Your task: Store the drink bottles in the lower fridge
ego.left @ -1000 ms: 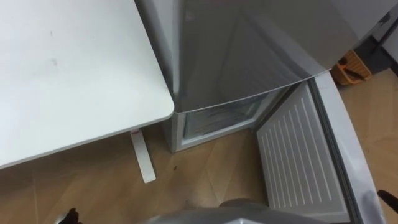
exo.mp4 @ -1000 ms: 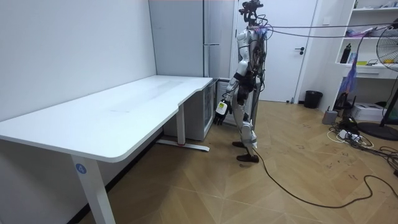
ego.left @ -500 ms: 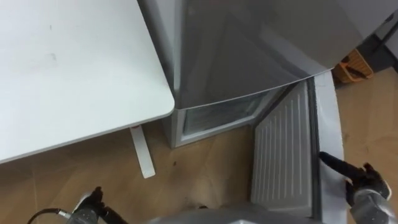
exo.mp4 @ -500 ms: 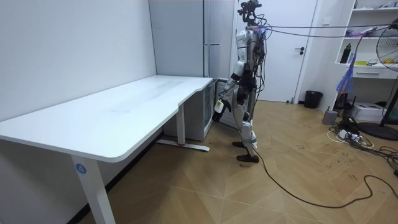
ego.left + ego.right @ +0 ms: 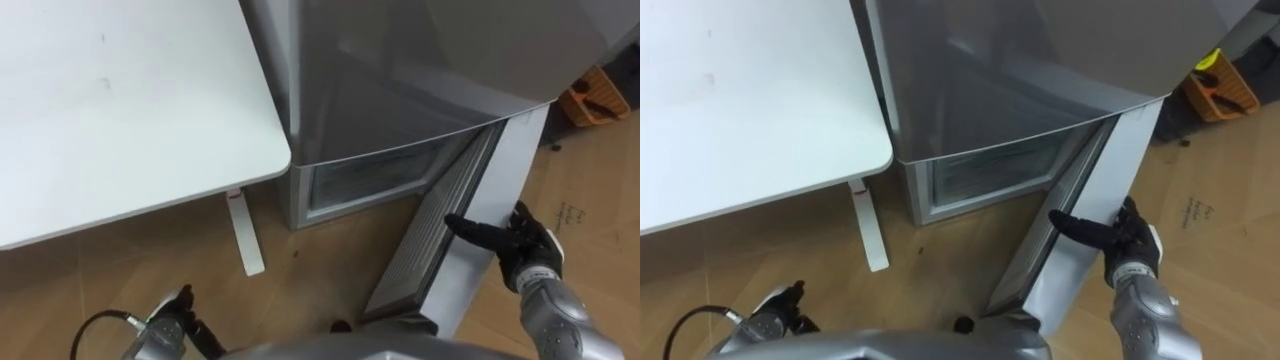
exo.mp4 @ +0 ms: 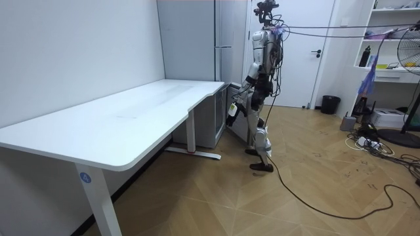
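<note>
Standing at the grey fridge (image 5: 400,80) beside the white counter (image 5: 100,120), I see the lower fridge door (image 5: 505,170) ajar. The right hand (image 5: 525,255) has straight fingers laid against its edge. The left hand (image 5: 172,318) hangs low, and its fingers are open.

The fridge (image 5: 420,70) stands right of the desk (image 5: 120,100), close beside its right edge. The lower door (image 5: 510,170) hangs open to the right of the lower compartment (image 5: 365,180). The right hand (image 5: 520,250) is at that door's outer side. A crate (image 5: 600,95) sits on the floor right of the fridge. The left hand (image 5: 170,318) is low, before the desk's foot (image 5: 243,232).
</note>
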`<state>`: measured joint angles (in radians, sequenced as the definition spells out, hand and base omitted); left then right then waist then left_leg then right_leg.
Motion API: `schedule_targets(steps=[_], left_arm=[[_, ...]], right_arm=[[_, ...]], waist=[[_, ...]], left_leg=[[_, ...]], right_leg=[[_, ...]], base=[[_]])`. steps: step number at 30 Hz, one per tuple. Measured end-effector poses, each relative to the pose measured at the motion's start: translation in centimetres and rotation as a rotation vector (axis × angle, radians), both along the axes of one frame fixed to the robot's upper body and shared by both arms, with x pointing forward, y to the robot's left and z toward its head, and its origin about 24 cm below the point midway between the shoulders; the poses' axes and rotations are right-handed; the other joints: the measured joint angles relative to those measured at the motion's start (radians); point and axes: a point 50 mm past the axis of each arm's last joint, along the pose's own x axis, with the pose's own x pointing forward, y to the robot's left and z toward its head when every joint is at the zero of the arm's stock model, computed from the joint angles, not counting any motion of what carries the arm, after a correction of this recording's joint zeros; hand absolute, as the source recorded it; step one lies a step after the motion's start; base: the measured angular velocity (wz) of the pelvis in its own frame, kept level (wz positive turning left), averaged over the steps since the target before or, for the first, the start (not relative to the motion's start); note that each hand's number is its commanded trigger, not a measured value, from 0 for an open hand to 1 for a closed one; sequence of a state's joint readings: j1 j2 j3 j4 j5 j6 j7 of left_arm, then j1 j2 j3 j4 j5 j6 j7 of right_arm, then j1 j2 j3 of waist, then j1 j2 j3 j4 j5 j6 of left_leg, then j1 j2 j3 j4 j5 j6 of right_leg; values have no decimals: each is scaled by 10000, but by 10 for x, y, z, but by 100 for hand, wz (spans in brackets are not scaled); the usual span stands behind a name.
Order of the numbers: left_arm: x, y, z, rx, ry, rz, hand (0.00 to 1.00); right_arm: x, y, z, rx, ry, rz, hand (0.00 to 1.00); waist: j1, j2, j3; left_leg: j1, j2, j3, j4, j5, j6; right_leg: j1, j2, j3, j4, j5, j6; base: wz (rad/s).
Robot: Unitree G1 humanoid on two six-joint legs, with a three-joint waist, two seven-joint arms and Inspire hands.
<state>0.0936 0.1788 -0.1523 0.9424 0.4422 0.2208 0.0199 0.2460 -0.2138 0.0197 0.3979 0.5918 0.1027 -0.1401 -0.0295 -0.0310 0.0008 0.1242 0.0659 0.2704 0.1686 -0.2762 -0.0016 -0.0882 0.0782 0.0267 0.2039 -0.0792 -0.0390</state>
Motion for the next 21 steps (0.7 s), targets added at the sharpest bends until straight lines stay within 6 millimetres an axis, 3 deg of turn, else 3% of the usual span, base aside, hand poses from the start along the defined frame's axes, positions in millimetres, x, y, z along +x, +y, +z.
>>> schedule_targets(steps=[21], left_arm=[[6,-5,0,103,-92,-267,0]], right_arm=[[4,4,2,139,-162,-40,0]], waist=[[78,32,20]], left_leg=[[-120,-6,-40,2,29,0]], right_leg=[[-171,14,-35,-10,115,-41]], base=[[-1]])
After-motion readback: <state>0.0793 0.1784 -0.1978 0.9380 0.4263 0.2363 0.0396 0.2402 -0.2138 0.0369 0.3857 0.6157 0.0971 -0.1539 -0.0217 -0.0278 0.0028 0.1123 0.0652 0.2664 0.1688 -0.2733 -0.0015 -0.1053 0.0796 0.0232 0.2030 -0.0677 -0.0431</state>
